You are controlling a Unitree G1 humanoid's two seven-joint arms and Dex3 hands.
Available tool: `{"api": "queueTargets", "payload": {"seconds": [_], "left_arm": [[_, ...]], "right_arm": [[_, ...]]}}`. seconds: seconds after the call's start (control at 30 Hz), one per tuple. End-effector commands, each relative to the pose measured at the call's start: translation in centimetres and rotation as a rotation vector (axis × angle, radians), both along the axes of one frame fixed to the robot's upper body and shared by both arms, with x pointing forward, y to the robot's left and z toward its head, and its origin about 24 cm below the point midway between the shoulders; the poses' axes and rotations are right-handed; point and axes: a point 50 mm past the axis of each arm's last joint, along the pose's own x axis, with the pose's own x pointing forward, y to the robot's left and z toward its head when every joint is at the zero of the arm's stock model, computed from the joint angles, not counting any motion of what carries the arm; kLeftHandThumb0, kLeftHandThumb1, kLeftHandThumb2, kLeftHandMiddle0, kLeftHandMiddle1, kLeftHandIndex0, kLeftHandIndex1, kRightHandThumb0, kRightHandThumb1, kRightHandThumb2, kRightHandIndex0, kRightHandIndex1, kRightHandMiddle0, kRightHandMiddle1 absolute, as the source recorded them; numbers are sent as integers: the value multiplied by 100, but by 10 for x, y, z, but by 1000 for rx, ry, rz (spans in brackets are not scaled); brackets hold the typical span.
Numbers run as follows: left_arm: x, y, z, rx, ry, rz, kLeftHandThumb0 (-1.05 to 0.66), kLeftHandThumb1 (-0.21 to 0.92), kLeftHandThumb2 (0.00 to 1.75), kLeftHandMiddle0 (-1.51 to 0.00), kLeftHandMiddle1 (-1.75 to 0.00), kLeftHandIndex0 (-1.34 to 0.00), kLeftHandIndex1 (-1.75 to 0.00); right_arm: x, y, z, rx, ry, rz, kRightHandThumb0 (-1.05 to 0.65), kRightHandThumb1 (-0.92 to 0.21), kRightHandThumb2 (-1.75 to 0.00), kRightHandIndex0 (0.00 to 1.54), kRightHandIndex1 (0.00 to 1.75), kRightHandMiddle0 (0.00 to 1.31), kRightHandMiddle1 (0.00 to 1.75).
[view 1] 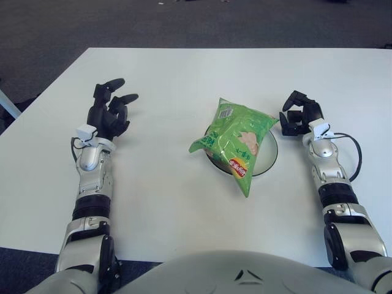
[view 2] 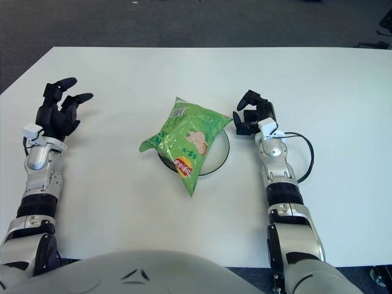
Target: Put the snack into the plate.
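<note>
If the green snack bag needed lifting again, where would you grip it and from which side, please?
Probably the upper crimped end of the snack bag, near its barcode, pinched from the robot's right by the right hand, which is curled beside that corner. The bag lies flat across the plate, so its thin sealed edge is easier to pinch than its puffy middle.

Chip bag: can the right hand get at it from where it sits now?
Probably yes. The right hand shows just beside the plate's right rim, fingers curled and holding nothing, with bare table between it and the green chip bag.
</note>
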Motion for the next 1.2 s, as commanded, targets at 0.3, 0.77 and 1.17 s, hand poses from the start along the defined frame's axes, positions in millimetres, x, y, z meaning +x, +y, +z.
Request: {"api": "queueTargets", "payload": {"seconds": [0.3,0.77,1.17], "left_arm": [[-26,-23,-45,-35,164,34,-48,32,131,-120,-175,-61,-175],[-34,-39,-56,-142,251,-61,-52,23,142,-134,-175,-69,-175],[-41,-50,-60,-140,383,-119,-50,28,137,-132,-175,-65,-175]], "right_arm": [[-20,-9,-39,-9,172,1,-50,-27,-138,133,175,66,175],[-21,-11,-38,-7,159,15,-49,-29,-135,135,175,64,175],[-20,-11,-38,48,117,-53,-49,-30,-134,134,175,63,175]]}}
